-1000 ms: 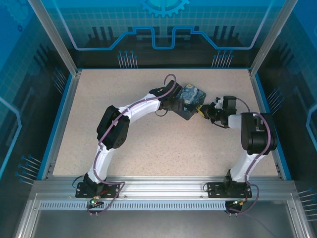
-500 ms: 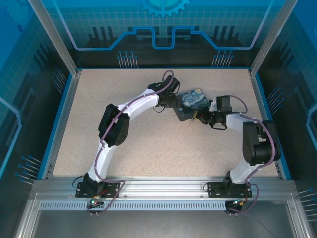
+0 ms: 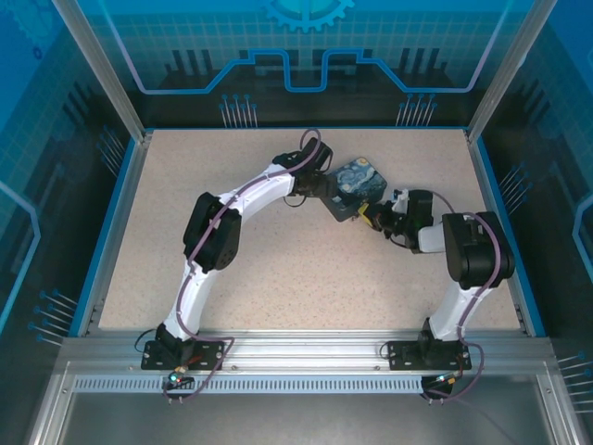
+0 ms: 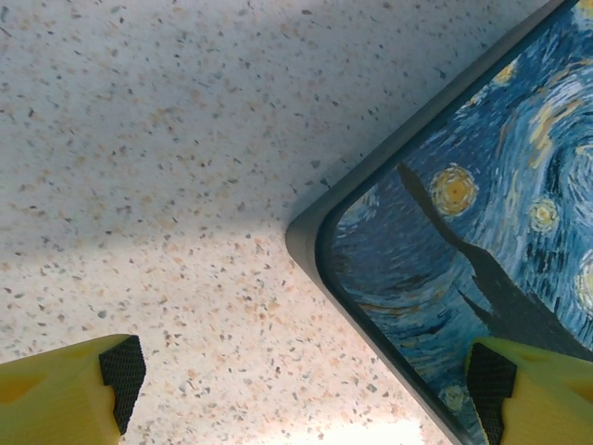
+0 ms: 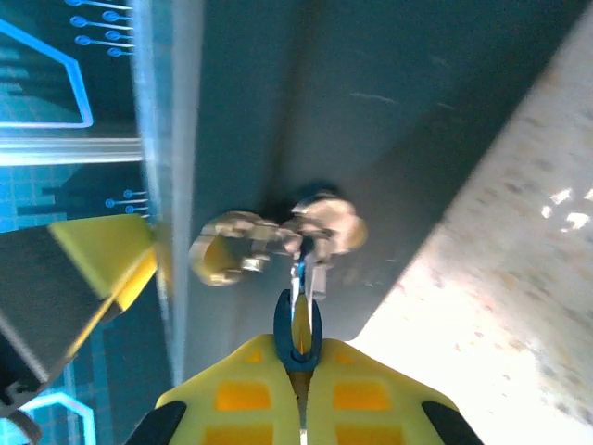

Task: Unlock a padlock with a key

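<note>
Right jaws shut on key [image 5: 298, 320], beside padlock [image 5: 278, 243] on box [image 5: 371, 111] side; left jaws wide, empty, straddling box corner. Key likely light, stiff, slippery: pinch flat head.

The left gripper [image 4: 301, 389] stands wide open, its yellow fingertips [image 4: 56, 394] with black pads at the near left and near right. A rounded corner of the dark box [image 4: 482, 232], printed with a swirling night sky, reaches in from the right over the speckled table [image 4: 167, 139]. The right fingertip overlaps the printed top, and the left one is over bare table.
</note>
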`<action>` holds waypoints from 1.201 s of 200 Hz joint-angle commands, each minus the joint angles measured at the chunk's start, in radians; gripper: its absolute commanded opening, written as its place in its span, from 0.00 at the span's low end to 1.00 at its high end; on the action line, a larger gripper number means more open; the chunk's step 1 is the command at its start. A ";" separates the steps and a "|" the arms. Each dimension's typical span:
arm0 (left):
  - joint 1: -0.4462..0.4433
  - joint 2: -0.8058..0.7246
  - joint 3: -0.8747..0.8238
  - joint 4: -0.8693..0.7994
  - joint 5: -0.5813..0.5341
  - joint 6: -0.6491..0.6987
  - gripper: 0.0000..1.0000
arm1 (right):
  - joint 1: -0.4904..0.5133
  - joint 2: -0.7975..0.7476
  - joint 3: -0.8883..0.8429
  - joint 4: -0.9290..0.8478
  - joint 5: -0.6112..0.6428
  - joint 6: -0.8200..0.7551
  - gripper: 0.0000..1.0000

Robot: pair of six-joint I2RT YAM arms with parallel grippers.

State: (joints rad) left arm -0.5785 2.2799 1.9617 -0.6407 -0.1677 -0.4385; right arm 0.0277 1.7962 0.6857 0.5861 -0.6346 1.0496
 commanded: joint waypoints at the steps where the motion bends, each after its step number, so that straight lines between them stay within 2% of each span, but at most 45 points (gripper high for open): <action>1: 0.005 0.032 -0.061 -0.086 -0.056 0.012 0.92 | 0.007 -0.137 0.058 -0.285 0.078 -0.163 0.00; 12: 0.007 0.018 -0.074 -0.075 -0.057 0.013 0.92 | -0.005 -0.175 0.035 -0.310 0.129 -0.175 0.00; 33: 0.009 -0.010 -0.089 -0.064 -0.051 0.014 0.92 | -0.034 -0.185 0.049 -0.478 0.230 -0.197 0.00; 82: 0.007 -0.090 -0.139 -0.014 -0.018 0.010 0.94 | -0.047 -0.054 0.072 -0.329 0.006 -0.191 0.00; 126: 0.009 -0.134 -0.161 0.004 -0.013 0.020 0.95 | -0.011 -0.031 0.090 -0.323 -0.035 -0.217 0.00; 168: 0.008 -0.186 -0.157 0.012 -0.006 0.034 0.97 | 0.145 -0.010 0.161 -0.323 -0.080 -0.241 0.00; 182: 0.009 -0.185 -0.136 0.003 -0.005 0.048 0.98 | 0.172 -0.040 0.166 -0.394 -0.050 -0.299 0.00; 202: 0.009 -0.162 -0.099 -0.009 -0.007 0.069 0.98 | 0.147 -0.050 0.144 -0.474 -0.004 -0.347 0.00; 240: 0.007 -0.114 -0.061 -0.025 -0.013 0.081 0.98 | 0.104 -0.006 0.119 -0.492 0.018 -0.353 0.00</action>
State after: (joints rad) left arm -0.5766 2.1307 1.8606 -0.6342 -0.1715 -0.3893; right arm 0.1543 1.7733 0.8215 0.1444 -0.6357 0.7380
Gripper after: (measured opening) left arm 0.982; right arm 0.057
